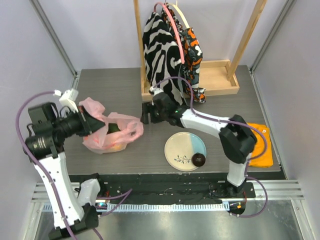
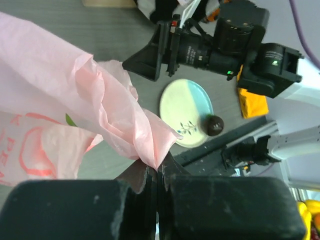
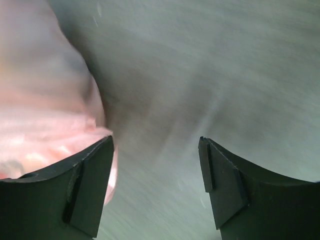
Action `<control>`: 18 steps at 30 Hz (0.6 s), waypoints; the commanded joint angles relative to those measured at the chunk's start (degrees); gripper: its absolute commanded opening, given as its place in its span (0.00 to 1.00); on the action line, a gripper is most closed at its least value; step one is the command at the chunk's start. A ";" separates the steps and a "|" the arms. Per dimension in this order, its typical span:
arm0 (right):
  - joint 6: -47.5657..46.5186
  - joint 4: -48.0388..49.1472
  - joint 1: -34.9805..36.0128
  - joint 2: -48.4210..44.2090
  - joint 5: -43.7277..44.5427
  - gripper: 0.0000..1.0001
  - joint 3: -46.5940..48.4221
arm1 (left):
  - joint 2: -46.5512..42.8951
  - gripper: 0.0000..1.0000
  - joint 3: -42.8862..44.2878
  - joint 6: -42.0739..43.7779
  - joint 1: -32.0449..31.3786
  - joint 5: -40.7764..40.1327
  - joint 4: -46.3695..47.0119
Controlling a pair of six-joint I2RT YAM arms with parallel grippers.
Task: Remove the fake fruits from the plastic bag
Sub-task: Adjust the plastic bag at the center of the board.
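Where the table's left half lies: plastic bag [image 1: 112,134], pink and crumpled, resting on the tabletop, with a green fruit [image 1: 114,128] showing at its mouth and an orange-yellow fruit [image 1: 117,146] showing through its near wall. Left gripper [image 2: 157,172]: jaws pressed together on a fold of the bag's left end. Right gripper [image 3: 155,145]: jaws wide apart, nothing between them, just beside the bag's right end. Plate [image 1: 177,145], right of the bag: one dark maroon fruit [image 1: 199,159] on its near right part. Orange cloth [image 1: 262,145]: at the right edge.
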 commanded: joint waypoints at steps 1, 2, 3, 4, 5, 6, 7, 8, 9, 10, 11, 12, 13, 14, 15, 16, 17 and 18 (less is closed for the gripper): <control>-12.68 -0.20 2.46 -16.15 -2.45 0.75 -10.09 | -6.81 0.00 -8.64 0.43 0.27 5.23 -7.78; -13.93 0.23 2.54 -18.28 -4.68 0.73 -12.54 | -8.74 0.00 -10.14 -0.37 0.62 6.19 -6.90; -15.59 1.37 2.72 -20.22 -6.96 0.71 -13.26 | -9.80 0.00 -13.11 -1.51 1.05 6.20 -5.59; -17.96 1.64 2.89 -22.15 -11.16 0.69 -13.53 | -10.51 0.00 -14.10 -3.35 1.32 5.85 -3.14; -19.37 2.08 3.16 -24.61 -13.20 0.67 -13.53 | -11.04 0.00 -15.15 -3.97 1.50 5.32 -1.90; -20.43 3.04 4.12 -25.50 -15.23 0.65 -13.27 | -12.00 0.00 -16.55 -4.59 1.67 3.41 -1.10; -21.49 3.57 5.08 -26.03 -16.29 0.64 -12.83 | -12.45 0.00 -17.18 -5.03 1.76 2.25 0.21; -23.06 4.19 6.22 -25.95 -17.08 0.63 -11.70 | -12.80 0.00 -17.62 -5.73 1.76 1.29 0.66; -23.69 4.98 7.19 -25.34 -17.87 0.61 -10.99 | -13.50 0.00 -18.06 -6.26 1.76 -1.07 1.01; -24.04 5.24 9.12 -24.55 -18.23 0.61 -10.11 | -13.85 0.00 -18.85 -6.44 1.76 -1.62 1.45; -23.61 5.77 9.74 -23.33 -17.62 0.60 -8.71 | -14.21 0.00 -19.03 -7.05 1.76 -2.06 1.63; -22.91 6.82 10.36 -20.79 -17.62 0.59 -7.91 | -14.47 0.00 -19.38 -7.49 1.85 -2.41 1.89; -22.29 6.74 10.71 -18.76 -17.53 0.58 -6.95 | -15.08 0.00 -19.56 -8.02 1.76 -2.59 2.68; -21.33 6.83 10.80 -16.92 -17.01 0.57 -4.33 | -15.26 0.00 -19.56 -8.54 1.85 -2.50 3.12; -18.88 6.74 10.72 -12.81 -15.44 0.57 -2.91 | -15.18 0.00 -19.12 -9.33 1.85 -2.59 3.47; -17.55 6.74 10.63 -10.94 -14.12 0.56 -1.68 | -15.00 0.00 -18.68 -9.52 1.85 -2.94 4.00; -15.80 6.83 10.19 -9.18 -13.23 0.56 0.86 | -14.83 0.00 -17.46 -9.60 1.94 -3.03 4.00; -13.17 6.83 10.10 -5.42 -12.27 0.56 2.19 | -14.74 0.00 -16.93 -9.60 2.02 -3.38 3.83</control>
